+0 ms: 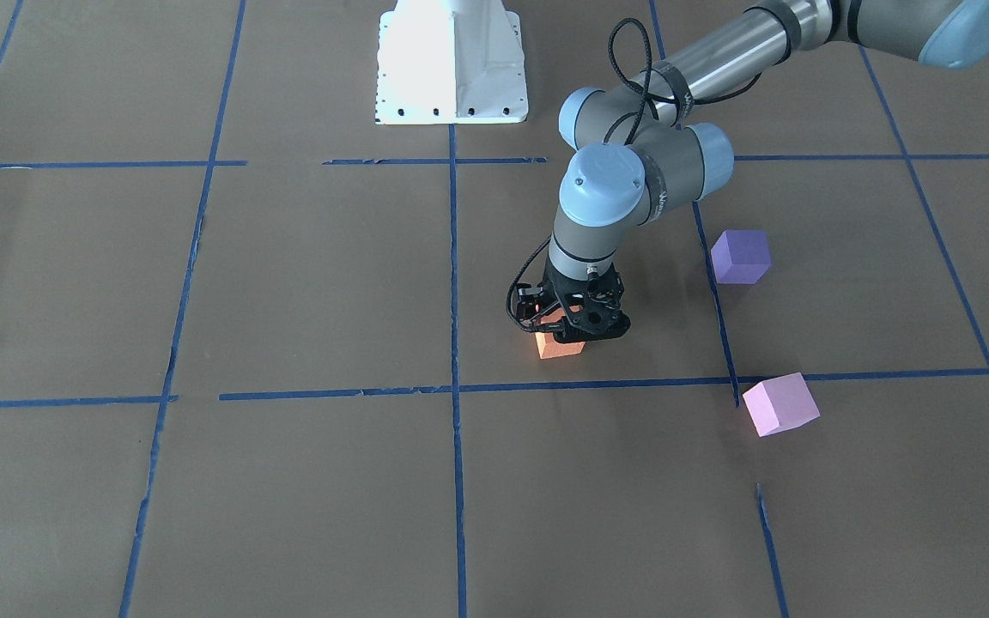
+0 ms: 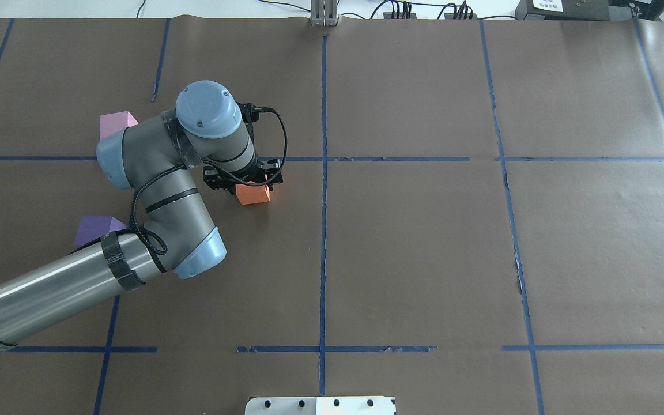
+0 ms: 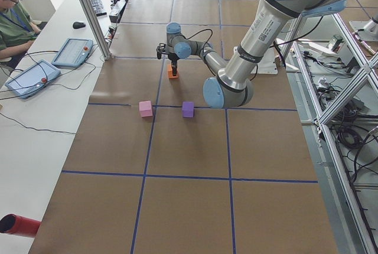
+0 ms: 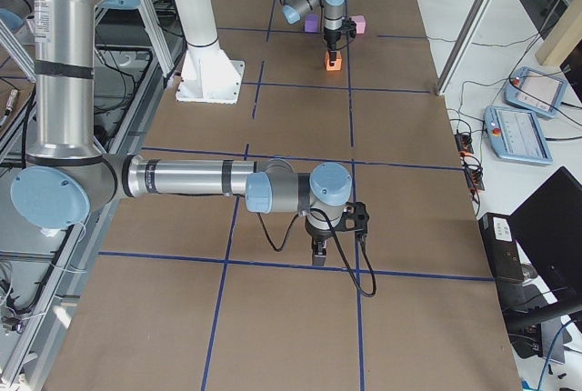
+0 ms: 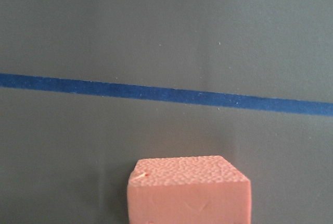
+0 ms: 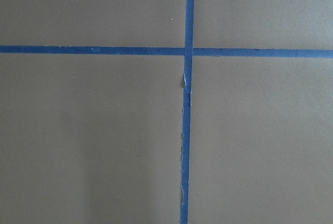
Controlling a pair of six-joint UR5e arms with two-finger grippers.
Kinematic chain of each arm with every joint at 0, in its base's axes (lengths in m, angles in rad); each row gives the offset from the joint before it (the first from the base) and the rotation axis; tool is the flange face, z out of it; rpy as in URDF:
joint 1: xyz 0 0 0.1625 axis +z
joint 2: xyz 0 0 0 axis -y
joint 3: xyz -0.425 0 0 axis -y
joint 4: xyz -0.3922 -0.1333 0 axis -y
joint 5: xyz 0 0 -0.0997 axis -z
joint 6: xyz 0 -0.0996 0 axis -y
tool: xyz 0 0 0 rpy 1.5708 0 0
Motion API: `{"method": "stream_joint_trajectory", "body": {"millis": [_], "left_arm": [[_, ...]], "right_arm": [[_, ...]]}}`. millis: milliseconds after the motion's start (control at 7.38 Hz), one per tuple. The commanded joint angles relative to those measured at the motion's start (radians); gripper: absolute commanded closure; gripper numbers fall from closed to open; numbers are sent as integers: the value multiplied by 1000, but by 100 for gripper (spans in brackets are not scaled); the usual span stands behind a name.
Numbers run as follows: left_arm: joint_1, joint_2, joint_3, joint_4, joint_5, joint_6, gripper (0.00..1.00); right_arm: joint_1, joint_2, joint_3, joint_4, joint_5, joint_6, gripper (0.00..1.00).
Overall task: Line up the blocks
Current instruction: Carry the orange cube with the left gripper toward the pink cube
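Note:
My left gripper [image 1: 565,330] stands straight down over the orange block [image 1: 559,347], its fingers still wide open and starting to close, low at the table; the block also shows in the overhead view [image 2: 253,196] and fills the bottom of the left wrist view [image 5: 188,190]. The violet-purple block [image 1: 741,256] lies behind the left arm, half hidden by it in the overhead view [image 2: 95,229]. The pale pink block [image 1: 779,403] lies on a blue tape line further out. My right gripper [image 4: 317,250] shows only in the exterior right view, pointing down over bare table; I cannot tell its state.
Brown paper with a grid of blue tape lines [image 6: 187,130] covers the table. The white robot base [image 1: 452,64] stands at the table's near edge. An operator [image 3: 15,18] sits with tablets beyond the far side.

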Motion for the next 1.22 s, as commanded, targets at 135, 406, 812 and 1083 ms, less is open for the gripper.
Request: {"method": "stream_joint_trajectory", "body": {"millis": [135,406,812,1083], "left_arm": [[-54,5,-98,81,-18,2,100],[-71,128,-324,201,-26,91,100],[-176,334,-436,186,-49,250,100],[-220,388,-362,50,-49,307,100]], "right_arm": [[-1,0,0,0,0,0,0],[-1,0,0,0,0,0,0],[1,0,0,0,0,0,0],[1,0,0,0,0,0,0]]}}
